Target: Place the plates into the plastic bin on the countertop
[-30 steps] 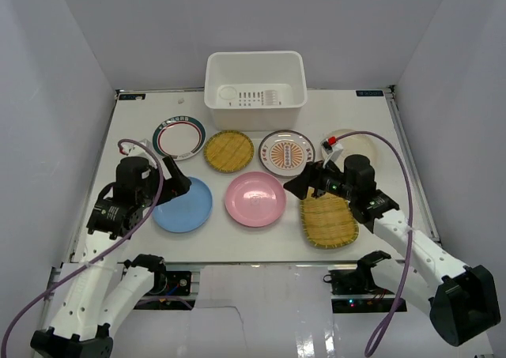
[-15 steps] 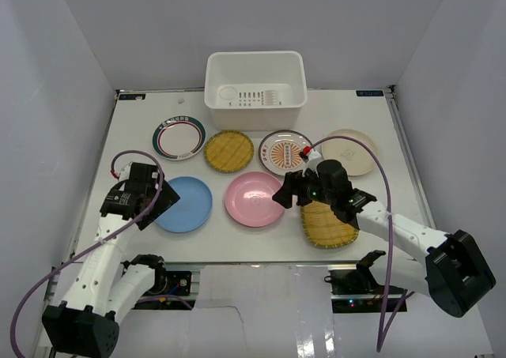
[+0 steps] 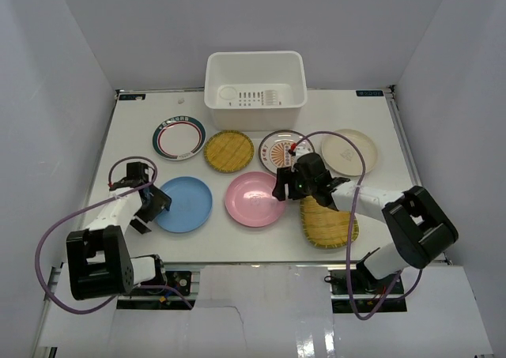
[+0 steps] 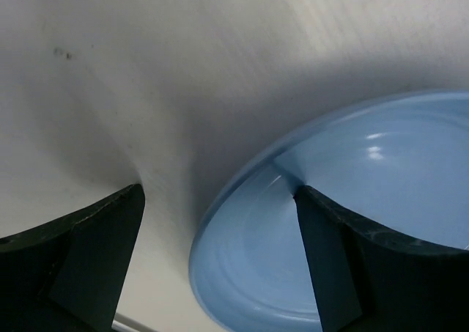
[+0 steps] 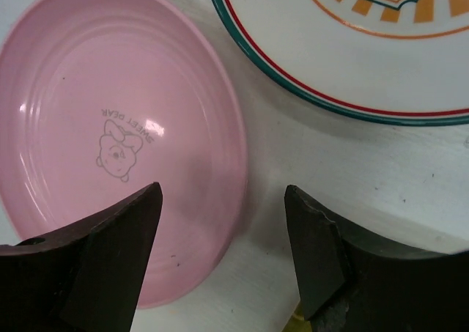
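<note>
Left wrist view puts my left end effector spread wide over the left rim of the light blue plate, one finger above the dish and the other above bare desk. My right end effector is likewise agape. It straddles the rim of the pink plate, just beside the orange-patterned plate. All the plates lie flat on the desk, and the plastic bin stands at the far edge with nothing in it. To pinch well, I'd lower each until the outer finger slips under the lip, then close gently on the rim. I'd tilt up before carrying, minding the neighbouring plate on the right.
</note>
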Robot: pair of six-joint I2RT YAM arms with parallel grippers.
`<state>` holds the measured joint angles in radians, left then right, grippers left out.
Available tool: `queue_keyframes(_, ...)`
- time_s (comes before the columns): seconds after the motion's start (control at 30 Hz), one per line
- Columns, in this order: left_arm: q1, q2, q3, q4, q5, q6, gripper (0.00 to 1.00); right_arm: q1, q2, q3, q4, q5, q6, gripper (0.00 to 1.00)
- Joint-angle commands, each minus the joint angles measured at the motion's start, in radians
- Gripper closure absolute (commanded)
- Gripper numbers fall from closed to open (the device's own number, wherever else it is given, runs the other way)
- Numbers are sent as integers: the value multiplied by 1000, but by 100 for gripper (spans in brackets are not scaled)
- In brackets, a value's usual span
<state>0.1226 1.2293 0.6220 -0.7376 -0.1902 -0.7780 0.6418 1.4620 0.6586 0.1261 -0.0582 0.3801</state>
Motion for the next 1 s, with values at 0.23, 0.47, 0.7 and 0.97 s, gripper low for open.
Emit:
queue_keyframes(0.23, 5, 47, -54, 212, 74, 66, 83, 12, 20, 32, 58, -5, 23, 92)
queue_keyframes(0.47, 2, -240, -15, 147, 170, 95, 100, -14, -219, 189, -22, 29, 10, 92)
queue_keyframes(0.7, -60, -424, 74, 63, 319, 117, 100, -211, 99, 688, -5, 152, -4, 92)
queue_keyframes(0.97, -107, -325, 289, 301, 440, 114, 100, -254, 719, 1475, -210, 261, -147, 92)
